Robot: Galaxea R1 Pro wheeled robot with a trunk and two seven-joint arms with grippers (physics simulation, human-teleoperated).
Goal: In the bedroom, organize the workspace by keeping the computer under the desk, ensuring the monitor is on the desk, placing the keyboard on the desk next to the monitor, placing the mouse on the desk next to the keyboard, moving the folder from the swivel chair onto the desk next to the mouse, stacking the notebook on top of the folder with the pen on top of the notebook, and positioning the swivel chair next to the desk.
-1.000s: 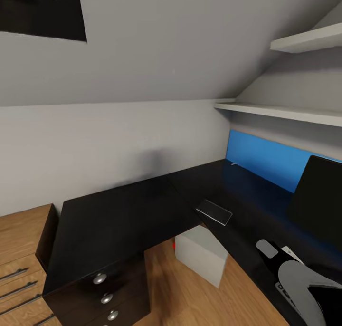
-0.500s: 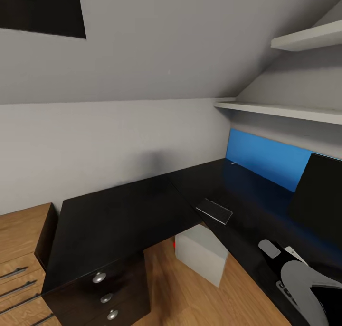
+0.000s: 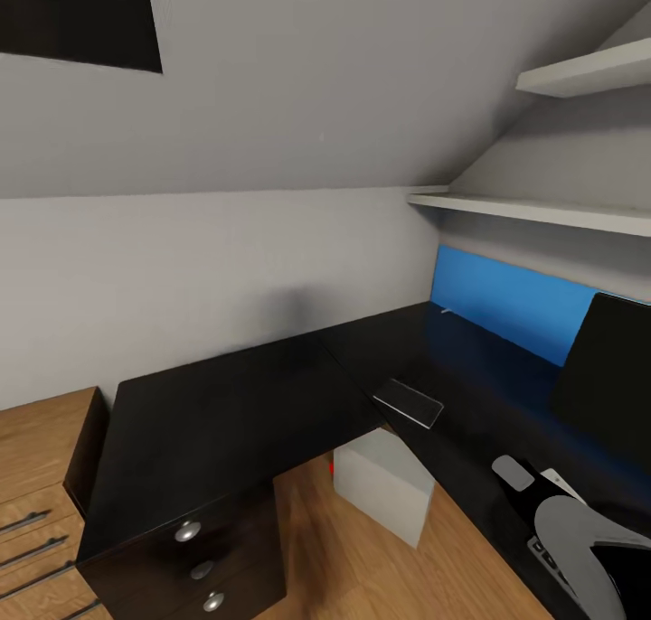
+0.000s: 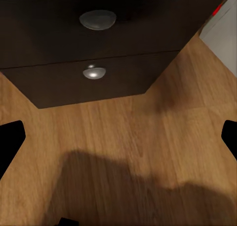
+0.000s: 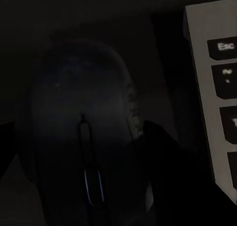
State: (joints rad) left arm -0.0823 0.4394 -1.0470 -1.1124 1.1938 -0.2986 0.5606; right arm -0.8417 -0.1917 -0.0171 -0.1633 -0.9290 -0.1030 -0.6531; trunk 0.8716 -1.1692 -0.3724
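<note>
apparently the right gripper (image 5: 81,152) is setting the mouse (image 5: 79,132) beside the keyboard (image 5: 217,102) on the desk (image 3: 226,412); its grip is too dark to tell. next, backing away cleanly.

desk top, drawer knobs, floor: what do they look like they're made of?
Desk: black, smooth, semi-gloss top, probably laminate or lacquered board; it shows faint reflections. Drawer knobs: round, silver, with bright highlights, likely brushed or polished metal. Floor: warm brown planks with visible grain, so wood or wood-look laminate; a render cannot settle which.
</note>
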